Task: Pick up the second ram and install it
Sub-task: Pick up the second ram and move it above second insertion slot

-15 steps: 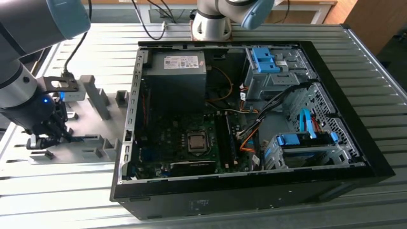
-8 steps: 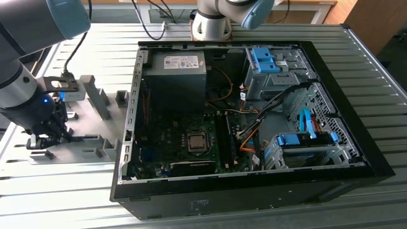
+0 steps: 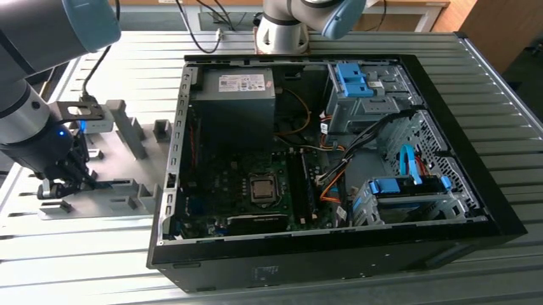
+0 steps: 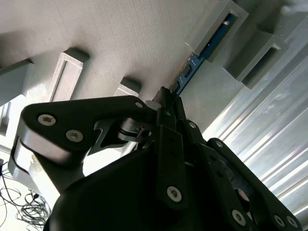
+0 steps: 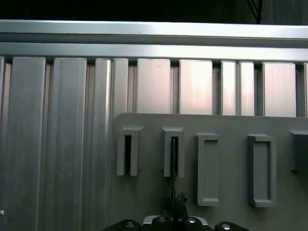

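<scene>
Step in hand: pickup of the ram, grab stage; install not begun. In the exterior view the gripper (image 3: 61, 185) is down on the grey holder plate (image 3: 95, 204), at the plate's side farthest from the open PC case (image 3: 339, 272), which sits just beside the plate.

In the second wrist view the gripper (image 4: 166, 100) has its fingers pinched together w/ the blue-green ram (image 4: 195, 61) coming out from betw. them. That reads as clamped on the stick's near end, no gap visible. The ram's far end sits inside a raised slot block (image 4: 226, 23) on the plate, so the stick isn't clear of its holder.

In the first wrist view the ram (image 5: 172, 161) shows edge-on as a thin dark line. It stands in the second slot in from the plate's side edge and runs back to the gripper (image 5: 176, 202); plate surface (image 5: 231, 126) around it.

Judgement: freeing it calls for a straight pull along the slot line. The stick must stay square w/ no twist, since the slot walls hug the board. The grip is on a thin edge, so slip is the risk.
</scene>
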